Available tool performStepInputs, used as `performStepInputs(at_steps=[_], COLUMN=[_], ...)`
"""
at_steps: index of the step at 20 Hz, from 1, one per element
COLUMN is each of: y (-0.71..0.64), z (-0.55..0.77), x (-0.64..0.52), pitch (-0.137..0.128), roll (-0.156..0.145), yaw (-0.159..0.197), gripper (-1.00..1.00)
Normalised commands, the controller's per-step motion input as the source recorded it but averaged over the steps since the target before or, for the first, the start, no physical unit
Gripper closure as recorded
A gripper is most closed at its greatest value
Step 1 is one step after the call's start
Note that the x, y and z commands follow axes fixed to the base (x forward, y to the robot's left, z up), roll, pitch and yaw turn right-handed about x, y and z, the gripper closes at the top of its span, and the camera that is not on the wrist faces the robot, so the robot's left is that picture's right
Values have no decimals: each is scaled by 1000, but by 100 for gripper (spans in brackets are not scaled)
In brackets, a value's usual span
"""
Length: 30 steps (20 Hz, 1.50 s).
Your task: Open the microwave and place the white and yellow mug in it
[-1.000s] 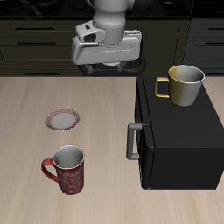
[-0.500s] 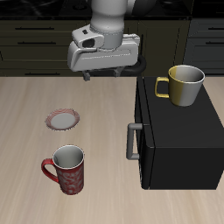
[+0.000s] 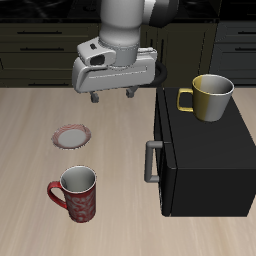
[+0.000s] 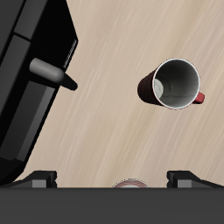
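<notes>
The black microwave (image 3: pixel 208 155) stands on the table with its door shut; its grey bar handle (image 3: pixel 151 162) faces the table's middle. It also shows in the wrist view (image 4: pixel 35 79), with the handle (image 4: pixel 52 74). The white and yellow mug (image 3: pixel 209 96) stands upright on top of the microwave, handle toward the gripper. My gripper (image 3: pixel 113 100) hangs open and empty above the table, farther back than the handle and beside the microwave's back corner. Its fingertips (image 4: pixel 41 178) show in the wrist view.
A red patterned mug (image 3: pixel 76 192) with a grey inside stands near the table's front; it also shows in the wrist view (image 4: pixel 175 84). A small round red-rimmed plate (image 3: pixel 71 135) lies on the table below the gripper. Dark cabinets run behind the table.
The gripper has moved down and toward the table's front, away from the cabinets. The mugs, plate and microwave have not moved.
</notes>
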Motion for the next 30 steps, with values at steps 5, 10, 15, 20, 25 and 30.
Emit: performStepInputs(at_steps=[5,10,15,20,25,30], y=[120,67,-18,47,62,109], z=[-38,-83,13,-74,85,71], x=[187,37,98,85,88,107], pitch=[-13,-10,-47,3,-43,-11], roll=[-8,14,-33,5,11,31], yaw=[71,98,148,176,162,186], gripper=[-100,-100,-100,-100,-100,-100])
